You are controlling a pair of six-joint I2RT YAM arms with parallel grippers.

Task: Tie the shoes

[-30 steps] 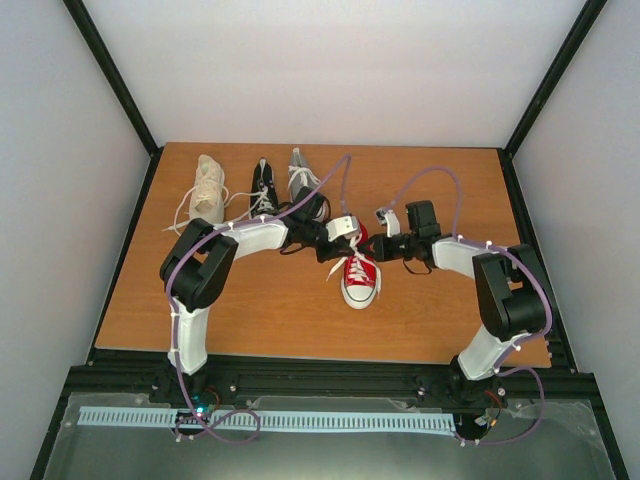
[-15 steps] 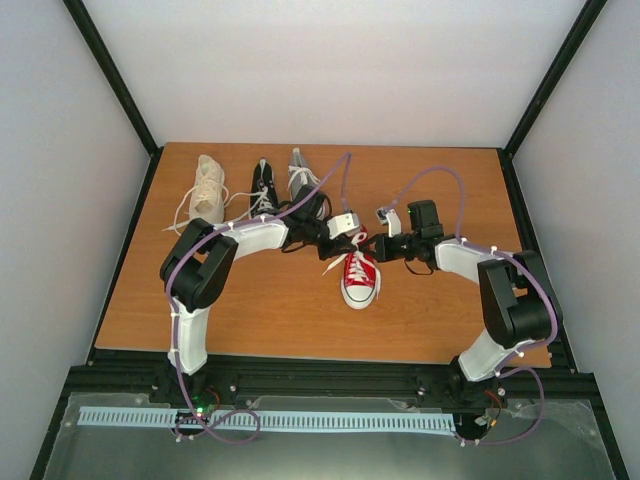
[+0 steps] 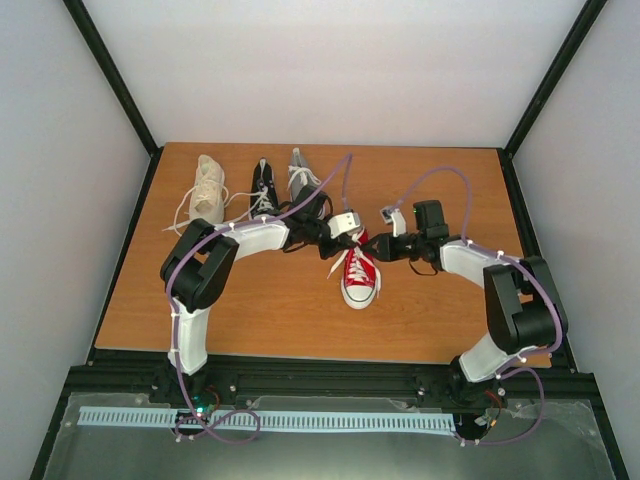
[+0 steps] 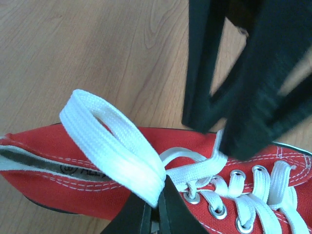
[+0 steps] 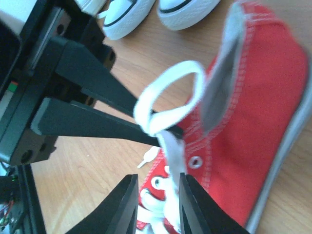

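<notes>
The red shoe lies mid-table, toe toward me; it fills the left wrist view and the right wrist view. My left gripper is shut on a loop of its white lace, pinched at the fingertips. My right gripper is open just right of the loop. A lace strand runs down between its fingers, close to the right one. The cream shoe, black shoe and grey shoe stand in a row at the back left.
Loose white laces trail from the back shoes onto the wooden table. The two grippers' fingers nearly touch above the red shoe's tongue. A black frame edges the table.
My right arm has shifted slightly to the right, its elbow moving outward. The left gripper keeps hold of the lace loop with almost no movement.
</notes>
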